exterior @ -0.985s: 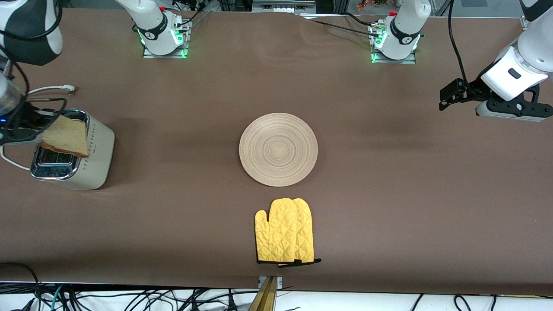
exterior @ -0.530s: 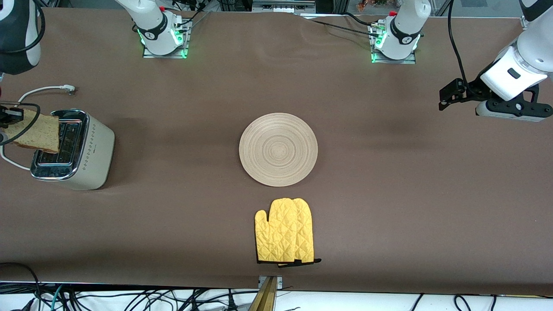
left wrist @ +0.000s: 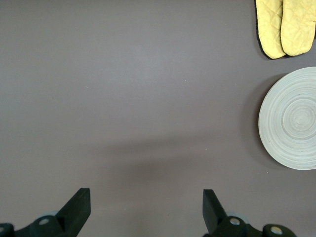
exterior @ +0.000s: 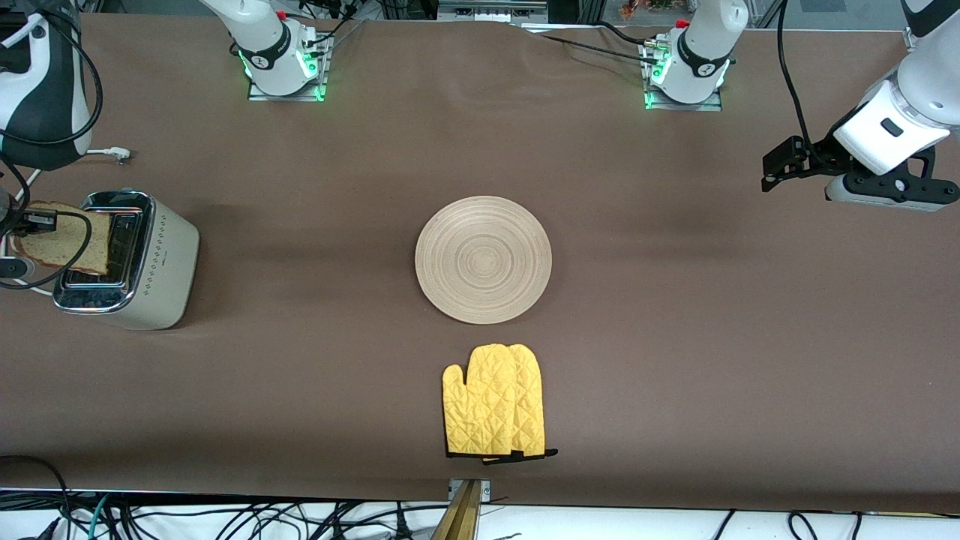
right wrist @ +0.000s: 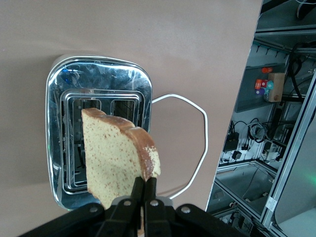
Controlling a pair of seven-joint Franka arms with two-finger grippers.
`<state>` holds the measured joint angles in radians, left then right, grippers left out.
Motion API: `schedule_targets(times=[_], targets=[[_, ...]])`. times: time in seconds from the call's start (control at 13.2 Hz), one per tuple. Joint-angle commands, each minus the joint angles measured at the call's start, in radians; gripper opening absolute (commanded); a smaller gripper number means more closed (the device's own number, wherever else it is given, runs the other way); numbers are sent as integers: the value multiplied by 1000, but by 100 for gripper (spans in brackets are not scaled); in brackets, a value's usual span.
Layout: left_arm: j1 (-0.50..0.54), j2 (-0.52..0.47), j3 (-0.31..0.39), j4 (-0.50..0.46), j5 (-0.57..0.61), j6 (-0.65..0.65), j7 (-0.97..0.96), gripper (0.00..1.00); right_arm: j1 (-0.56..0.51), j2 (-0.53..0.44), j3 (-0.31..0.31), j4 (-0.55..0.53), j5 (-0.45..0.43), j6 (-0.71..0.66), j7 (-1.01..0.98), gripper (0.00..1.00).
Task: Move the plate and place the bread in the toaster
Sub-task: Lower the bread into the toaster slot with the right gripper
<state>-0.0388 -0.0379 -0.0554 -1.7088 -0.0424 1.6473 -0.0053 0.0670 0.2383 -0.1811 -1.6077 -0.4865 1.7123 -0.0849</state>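
**Bread hanging over the toaster's chrome top, plate sitting mid-table**

The brown table [exterior: 300, 390] is showing wide bare stretches, most of all at the left arm's end and along the edge nearest the front camera. The plate [exterior: 483, 259], round, pale wood with ring grain, is lying flat at the table's middle with open room all round it. The yellow mitt [exterior: 495, 401] is lying nearer the front camera than the plate, close to it but apart, and close to the table's near edge.

The toaster [exterior: 161, 262], cream with a dotted side and a shiny chrome top, is standing at the right arm's end, near the table's edge there, its white cord [right wrist: 197, 143] looping out beside it. Both slots are facing up and showing in the right wrist view.

The right gripper [right wrist: 144, 190] is clamping the bread [right wrist: 116, 155] by its brown crust, fingers pressed together on the slice's edge. The speckled tan slice is hanging upright over the toaster's top, above the slots and not in one.

The left gripper [left wrist: 143, 210] is waiting over bare table at the left arm's end, fingers spread wide with nothing between them.
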Motion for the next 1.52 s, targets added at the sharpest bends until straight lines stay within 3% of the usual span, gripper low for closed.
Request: schedule_targets(times=[0.0, 1.44], targets=[[2, -8, -3, -3, -22, -7, -8, 100, 10, 24, -9, 16, -18, 13, 14, 0], [-1, -11, -4, -2, -22, -21, -2, 100, 23, 58, -9, -31, -24, -2, 100, 0]])
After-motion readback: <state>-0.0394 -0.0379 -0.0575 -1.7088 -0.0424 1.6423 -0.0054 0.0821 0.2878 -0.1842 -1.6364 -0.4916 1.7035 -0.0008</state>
